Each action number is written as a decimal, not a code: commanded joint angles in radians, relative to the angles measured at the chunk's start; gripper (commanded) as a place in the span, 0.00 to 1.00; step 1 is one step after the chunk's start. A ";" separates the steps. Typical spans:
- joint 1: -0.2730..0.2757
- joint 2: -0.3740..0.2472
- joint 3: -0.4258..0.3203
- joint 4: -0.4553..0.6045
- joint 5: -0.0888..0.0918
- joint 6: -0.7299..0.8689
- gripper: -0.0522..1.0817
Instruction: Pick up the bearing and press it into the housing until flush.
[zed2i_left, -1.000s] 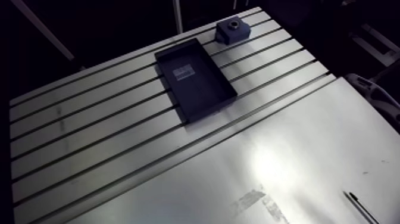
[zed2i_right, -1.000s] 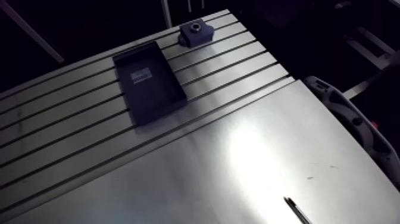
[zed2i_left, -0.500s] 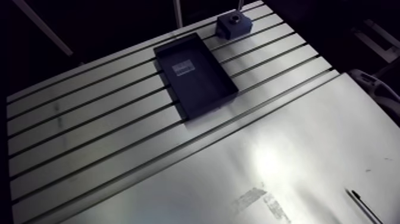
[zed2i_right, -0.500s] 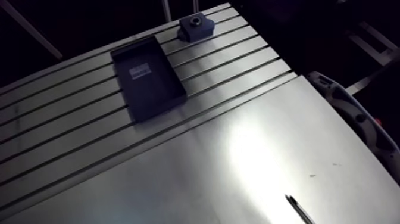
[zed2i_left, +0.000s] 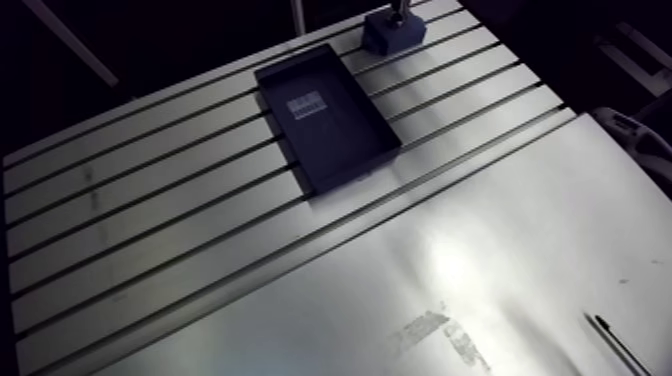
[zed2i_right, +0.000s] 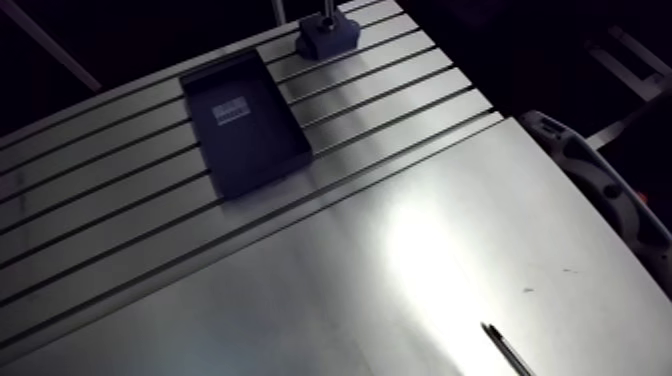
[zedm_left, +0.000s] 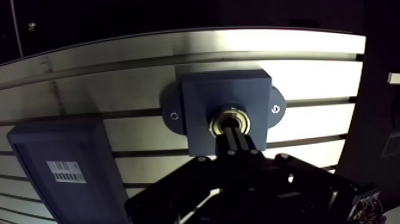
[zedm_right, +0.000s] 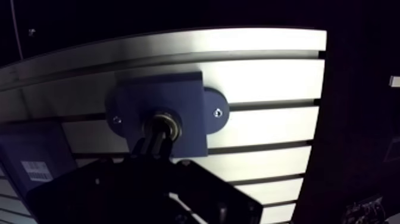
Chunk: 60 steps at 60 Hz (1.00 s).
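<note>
A dark blue housing block (zedm_left: 223, 107) with two flange ears stands on the slotted table, directly under my gripper. The bearing (zedm_left: 230, 121), a metal ring, sits in the housing's bore. My gripper (zedm_left: 233, 133) has both fingers closed together, and their tips rest on the near part of the bearing. Whether the ring is level with the housing face I cannot tell. In the arm view the housing (zed2i_left: 393, 28) is at the table's far edge, with the gripper (zed2i_left: 398, 10) coming down onto it.
A dark rectangular tray (zed2i_left: 325, 115) with a white barcode label lies beside the housing. A black pen (zed2i_left: 620, 345) lies on the smooth plate at the near right. A white curved object (zed2i_right: 600, 190) sits off the table's right edge.
The arm view has shifted, so the camera moved. Earlier the housing's bore with the bearing showed uncovered; now the gripper stands on top of it.
</note>
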 joint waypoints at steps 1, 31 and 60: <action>0.000 0.009 -0.001 -0.004 -0.001 -0.001 1.00; 0.000 0.009 -0.001 -0.005 -0.001 -0.001 1.00; 0.000 0.020 -0.002 -0.005 -0.001 -0.001 1.00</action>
